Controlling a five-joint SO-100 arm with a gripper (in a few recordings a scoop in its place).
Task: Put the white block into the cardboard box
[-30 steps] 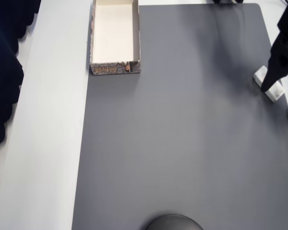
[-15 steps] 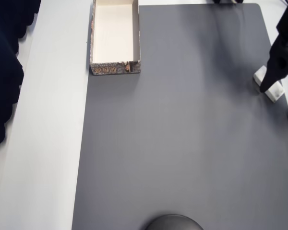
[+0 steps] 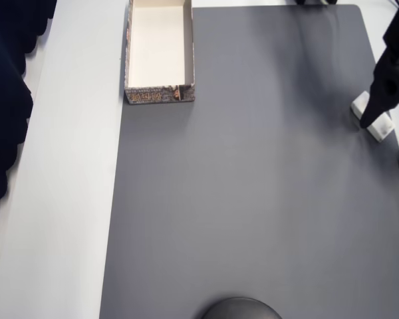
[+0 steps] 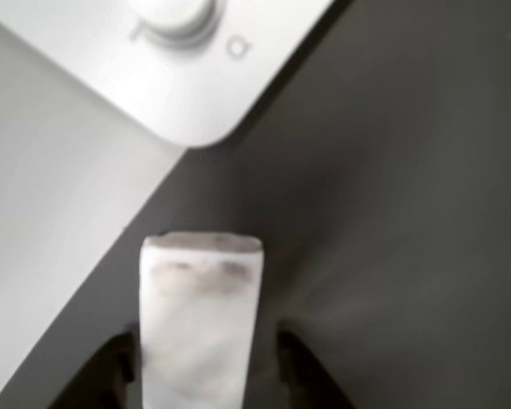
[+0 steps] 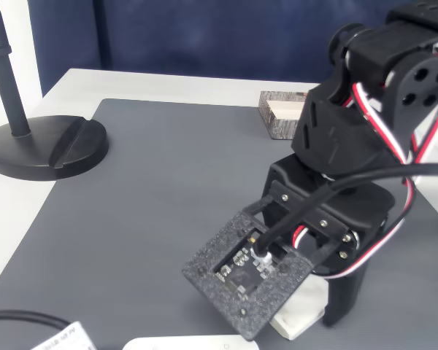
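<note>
Right now I have the black two-finger pincer (image 4: 206, 362) down at the small plain white rectangular block (image 4: 201, 319), which lies flat on the dark grey mat (image 3: 253, 199) covering the desk (image 3: 66, 199). In the wrist view the block sits directly between my two dark fingertips (image 4: 115, 371), one on each long side, and its long axis runs straight away from the pincer, so the jaws are set across its short width. A thin dark gap shows on either side of the block, so I judge the pincer as narrowly parted around it and not yet pressing; I cannot be sure of contact at the bottom edge of the view.

In the overhead view the block (image 3: 384, 126) shows as two white ends poking out from under the pincer (image 3: 369, 119), tilted on the mat near its right edge. A white device with a round knob (image 4: 175, 60) lies just beyond the block's far end, off the mat.

The long, shallow cardboard box (image 3: 159, 50), cream inside with brown-grey printed walls, stands well apart from the pincer, far across the mat toward the overhead view's upper left, its open tray lying lengthwise.

My judgement: the squeeze is lined up well, so closing comes first, then a long carry across to the box.
</note>
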